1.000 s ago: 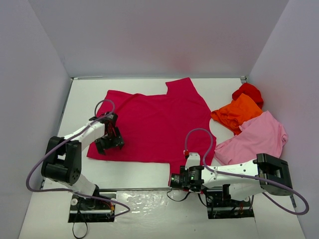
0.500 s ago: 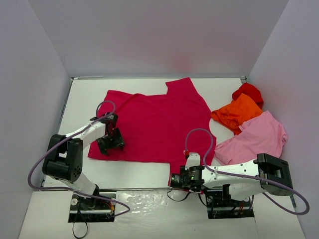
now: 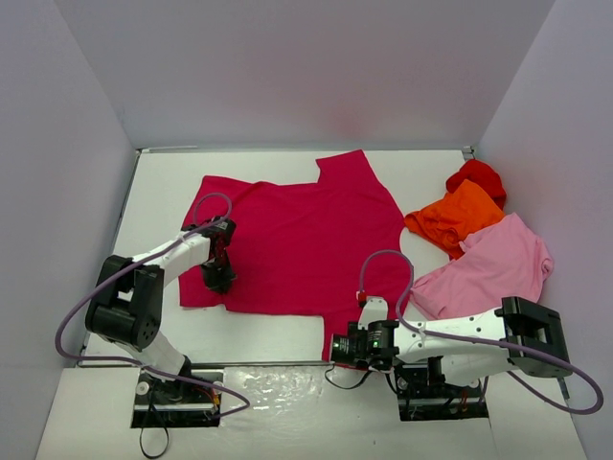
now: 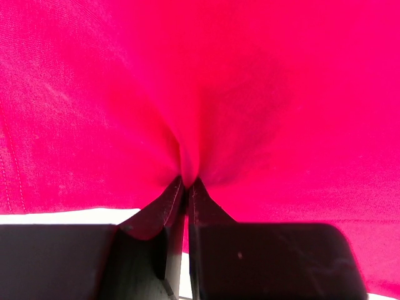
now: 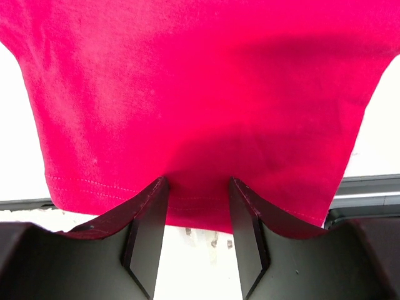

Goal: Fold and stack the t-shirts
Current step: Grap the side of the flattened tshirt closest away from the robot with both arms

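T-shirt (image 3: 306, 240), crimson-magenta, seemingly flat, pucker at left tool (image 4: 185, 186)

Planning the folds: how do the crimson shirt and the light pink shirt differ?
The crimson shirt lies spread flat; the light pink shirt sits bunched. The left claw pinches the crimson shirt and the right claw stands open at its hem; no claw touches the light pink shirt. Both are plain cloth.
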Controlling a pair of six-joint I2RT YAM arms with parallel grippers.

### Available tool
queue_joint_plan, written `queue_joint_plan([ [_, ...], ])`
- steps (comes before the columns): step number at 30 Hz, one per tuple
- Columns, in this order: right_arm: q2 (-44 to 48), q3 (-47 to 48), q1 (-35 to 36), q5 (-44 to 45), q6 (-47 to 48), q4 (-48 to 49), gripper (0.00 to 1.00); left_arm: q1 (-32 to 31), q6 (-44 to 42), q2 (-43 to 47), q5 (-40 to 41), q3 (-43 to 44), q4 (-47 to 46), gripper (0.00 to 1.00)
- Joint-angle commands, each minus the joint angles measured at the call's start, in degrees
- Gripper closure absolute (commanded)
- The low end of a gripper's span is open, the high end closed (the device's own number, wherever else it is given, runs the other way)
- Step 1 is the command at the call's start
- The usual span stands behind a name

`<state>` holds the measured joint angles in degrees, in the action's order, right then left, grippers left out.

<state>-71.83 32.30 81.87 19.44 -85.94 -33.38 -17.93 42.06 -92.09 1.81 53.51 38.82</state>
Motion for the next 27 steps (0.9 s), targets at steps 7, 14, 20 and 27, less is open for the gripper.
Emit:
queue_joint_plan([
  [7, -3.53, 1.34, 0.92, 2.24, -1.23, -1.73, 0.61, -0.84, -0.4, -0.77, 2.32, 0.72, 4.69, 1.0],
  [14, -10.51, 2.42, 0.81, 1.13, 1.31, 0.91, 0.61, -1.69, -0.49, -0.85, 2.86, 1.35, 5.95, 1.0],
  [20, -10.43, -1.22, 1.27, -1.91, 0.52, 5.04, 0.86, -2.07, -0.35, 0.37, 3.33, 1.42, 6.85, 1.0],
  [27, -5.59, -3.46, 1.88, -3.27, -0.61, 5.96, 1.0, -2.28, -0.31, 1.98, 3.2, 1.42, 7.48, 1.0],
])
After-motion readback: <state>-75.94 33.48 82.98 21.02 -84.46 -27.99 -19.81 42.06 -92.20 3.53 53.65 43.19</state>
